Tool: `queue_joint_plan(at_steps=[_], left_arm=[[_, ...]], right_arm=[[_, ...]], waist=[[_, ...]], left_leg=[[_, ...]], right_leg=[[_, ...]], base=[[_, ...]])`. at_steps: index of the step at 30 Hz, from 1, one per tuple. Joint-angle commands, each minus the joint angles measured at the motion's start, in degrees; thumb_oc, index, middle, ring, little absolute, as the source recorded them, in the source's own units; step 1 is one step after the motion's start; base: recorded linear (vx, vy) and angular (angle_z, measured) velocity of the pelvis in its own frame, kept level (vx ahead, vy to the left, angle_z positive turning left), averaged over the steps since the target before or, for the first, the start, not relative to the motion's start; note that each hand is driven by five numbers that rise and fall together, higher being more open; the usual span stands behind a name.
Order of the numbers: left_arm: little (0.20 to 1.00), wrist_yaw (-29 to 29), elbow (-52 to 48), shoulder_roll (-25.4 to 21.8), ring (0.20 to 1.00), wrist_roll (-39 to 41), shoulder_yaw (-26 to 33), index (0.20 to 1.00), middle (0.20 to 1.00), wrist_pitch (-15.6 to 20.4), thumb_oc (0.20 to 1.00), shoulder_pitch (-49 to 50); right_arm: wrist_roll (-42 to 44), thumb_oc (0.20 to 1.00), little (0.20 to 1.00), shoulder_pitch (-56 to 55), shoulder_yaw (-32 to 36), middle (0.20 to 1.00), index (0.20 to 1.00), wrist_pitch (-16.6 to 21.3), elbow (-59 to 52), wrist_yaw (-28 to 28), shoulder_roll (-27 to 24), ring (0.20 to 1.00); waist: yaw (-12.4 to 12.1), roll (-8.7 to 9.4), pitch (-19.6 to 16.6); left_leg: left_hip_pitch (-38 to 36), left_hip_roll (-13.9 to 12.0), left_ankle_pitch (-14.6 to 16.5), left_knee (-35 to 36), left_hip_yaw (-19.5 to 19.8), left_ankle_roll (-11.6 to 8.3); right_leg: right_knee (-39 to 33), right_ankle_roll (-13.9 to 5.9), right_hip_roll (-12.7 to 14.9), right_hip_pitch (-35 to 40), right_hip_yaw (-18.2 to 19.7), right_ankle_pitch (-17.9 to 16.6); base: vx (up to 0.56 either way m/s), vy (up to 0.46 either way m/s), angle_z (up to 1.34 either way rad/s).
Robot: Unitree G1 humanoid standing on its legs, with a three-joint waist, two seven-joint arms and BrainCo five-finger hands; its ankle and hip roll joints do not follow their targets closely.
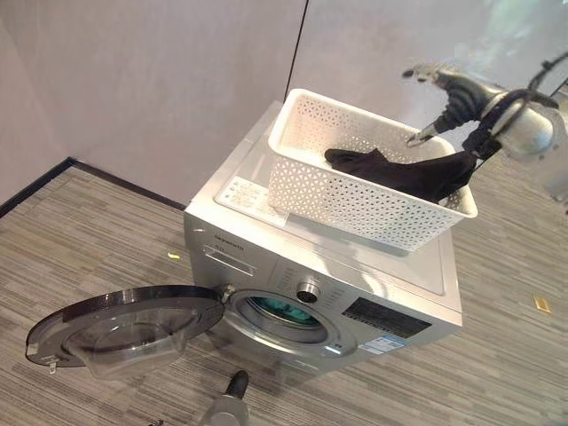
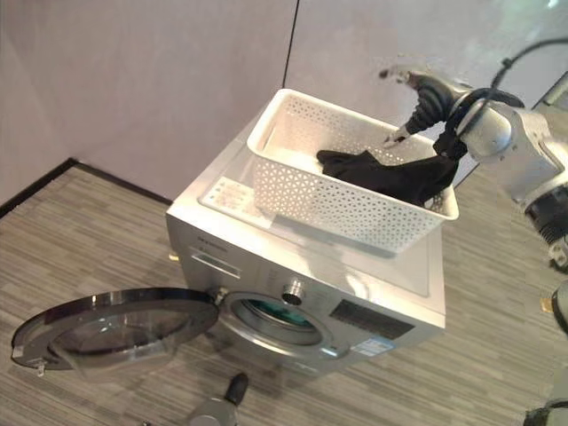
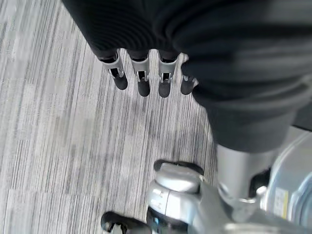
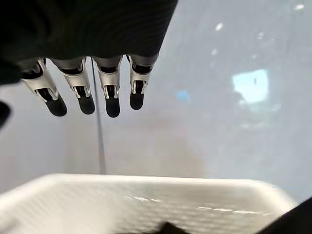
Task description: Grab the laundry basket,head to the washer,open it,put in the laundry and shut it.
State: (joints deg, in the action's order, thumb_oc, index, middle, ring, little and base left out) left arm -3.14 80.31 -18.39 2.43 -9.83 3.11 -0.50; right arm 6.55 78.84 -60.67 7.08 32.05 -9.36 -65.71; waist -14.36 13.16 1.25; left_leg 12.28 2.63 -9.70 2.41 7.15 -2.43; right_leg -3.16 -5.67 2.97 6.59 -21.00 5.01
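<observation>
- While the white laundry basket (image 1: 355, 191) sits on top of the washer (image 1: 293, 266), the left eye view shows the right hand (image 1: 439, 98) raised over the basket's far right corner; dark laundry (image 1: 399, 173) lies inside, draped over the right rim.
- Right eye view: washer door (image 2: 106, 328) hangs wide open, low at the left.
- Left wrist view: left hand (image 3: 146, 73) points down over the striped floor (image 3: 58, 146), fingers straight, holding nothing.
- Right wrist view: right fingers (image 4: 83, 92) extended above the basket rim, empty.
</observation>
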Motion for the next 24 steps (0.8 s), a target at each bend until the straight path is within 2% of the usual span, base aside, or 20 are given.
queue_joint_plan(at_steps=[1,5,8,10,12,15,18,19,20,21,22,24], left_arm=[[1.0,1.7,-0.5,-3.2,1.0,3.5,-0.9,1.0,1.0,1.0,1.0,-0.4],[1.0,2.4,-1.7,-3.8,1.0,4.2,-1.7,1.0,1.0,1.0,1.0,-0.8],[1.0,3.9,-3.0,-5.0,1.0,4.8,-1.9,1.0,1.0,1.1,1.0,-0.7],[1.0,4.3,-3.4,-5.9,1.0,4.9,-1.4,1.0,1.0,1.2,1.0,-0.4],[1.0,4.9,-3.6,-7.2,1.0,5.2,-0.9,1.0,1.0,1.2,1.0,0.0],[1.0,5.3,-3.9,-7.7,1.0,4.9,-0.7,1.0,1.0,1.1,1.0,0.0],[1.0,5.4,-4.4,-6.2,1.0,4.6,-0.3,1.0,1.0,1.1,1.0,-0.2],[1.0,5.0,-4.6,-5.3,1.0,4.8,-0.4,1.0,1.0,1.1,1.0,-0.5],[1.0,5.0,-4.6,-5.4,1.0,4.8,-0.4,1.0,1.0,1.1,1.0,-0.5],[1.0,4.6,-4.7,-5.3,1.0,4.8,-0.6,1.0,1.0,1.1,1.0,-0.6],[1.0,3.8,-4.5,-4.9,1.0,5.1,-1.3,1.0,1.0,1.0,1.0,-1.3],[1.0,2.8,-3.6,-4.5,1.0,5.7,-2.1,1.0,1.0,0.7,1.0,-2.2]], right_arm=[[1.4,1.0,1.0,9.5,-3.7,1.0,1.0,-2.0,2.7,-3.4,-1.0,1.0],[2.2,1.0,1.0,12.4,-8.6,1.0,1.0,-2.9,2.9,-6.1,-1.1,1.0],[2.3,1.0,1.0,16.3,-16.6,1.0,1.0,-4.3,-1.0,-11.6,-2.1,1.0],[2.7,1.0,1.0,17.4,-19.5,1.0,1.0,-5.0,-4.4,-14.4,-3.1,1.0],[2.7,1.0,1.0,16.3,-19.5,1.0,1.0,-5.2,-7.6,-16.2,-4.2,1.0],[2.8,1.0,1.0,14.1,-19.5,1.0,1.0,-5.4,-10.6,-17.7,-5.6,1.0],[1.5,1.0,1.0,10.4,-19.5,1.0,1.0,-4.8,-10.7,-16.8,-7.2,1.0],[-2.9,1.0,1.0,8.6,-18.5,1.0,1.0,-4.5,-7.7,-14.8,-6.8,1.0],[-3.0,1.0,1.0,8.2,-18.1,1.0,1.0,-4.4,-7.6,-14.7,-6.8,1.0],[-6.1,1.0,1.0,6.3,-16.3,1.0,1.0,-4.5,-5.4,-13.7,-6.5,1.0],[-10.1,1.0,1.0,2.6,-11.0,1.0,1.0,-5.0,1.5,-10.0,-5.0,1.0],[-11.6,1.0,1.0,1.6,-7.4,1.0,1.0,-5.3,7.1,-7.7,-3.4,1.0]], waist=[[-0.1,3.7,1.0],[-0.3,4.39,1.3],[-0.6,5.68,1.9],[-0.6,6.6,2.1],[-0.7,8.3,2.4],[-1.1,9.29,3.0],[-1.7,8.32,4.3],[-2.2,7.61,5.6],[-2.2,7.74,5.6],[-2.5,7.79,6.2],[-2.7,7.71,7.4],[-2.7,7.52,8.3]], left_leg=[[0.5,-2.8,2.5,2.6,1.3,-0.05],[0.9,-2.8,2.5,2.6,1.4,0.06],[1.4,-2.9,2.4,2.6,1.5,0.07],[1.6,-2.9,2.5,2.6,1.7,0.05],[1.8,-2.9,2.6,2.6,1.6,0.03],[2.2,-2.8,2.6,2.6,1.7,0.04],[2.8,-3.0,2.5,2.6,1.9,0.06],[3.3,-3.1,2.4,2.6,2.0,0.03],[3.3,-3.1,2.4,2.6,2.0,0.02],[3.6,-3.1,2.3,2.6,2.1,0.04],[4.0,-3.2,2.1,2.6,2.0,0.1],[4.4,-3.3,2.1,2.6,1.8,0.26]], right_leg=[[0.2,-5.64,7.8,-1.1,-0.1,-10.1],[-0.1,-5.8,7.8,-1.4,-0.3,-10.7],[-0.4,-5.95,7.7,-1.6,-0.2,-11.4],[-0.5,-5.97,7.6,-1.7,-0.3,-11.7],[-0.6,-6.02,7.5,-1.9,-0.3,-12.0],[-0.7,-6.1,7.4,-2.2,-0.3,-12.3],[-0.8,-6.1,7.3,-2.8,-0.5,-12.3],[-0.7,-6.03,7.2,-3.3,-0.5,-12.3],[-0.7,-6.02,7.1,-3.3,-0.5,-12.3],[-0.7,-5.99,7.1,-3.5,-0.5,-12.3],[-0.8,-6.06,7.1,-4.1,-0.4,-12.6],[-0.8,-6.17,7.3,-4.6,0.0,-13.2]], base=[[0.03,-0.013,0.0],[0.01,-0.009,0.02],[0.01,-0.003,0.0],[0.02,-0.002,0.0],[0.0,0.0,0.0],[0.0,0.0,0.0],[0.0,0.0,0.0],[0.0,0.0,0.0],[0.0,0.0,0.0],[-0.03,0.009,-0.03],[-0.05,0.015,-0.07],[-0.02,0.011,-0.02]])
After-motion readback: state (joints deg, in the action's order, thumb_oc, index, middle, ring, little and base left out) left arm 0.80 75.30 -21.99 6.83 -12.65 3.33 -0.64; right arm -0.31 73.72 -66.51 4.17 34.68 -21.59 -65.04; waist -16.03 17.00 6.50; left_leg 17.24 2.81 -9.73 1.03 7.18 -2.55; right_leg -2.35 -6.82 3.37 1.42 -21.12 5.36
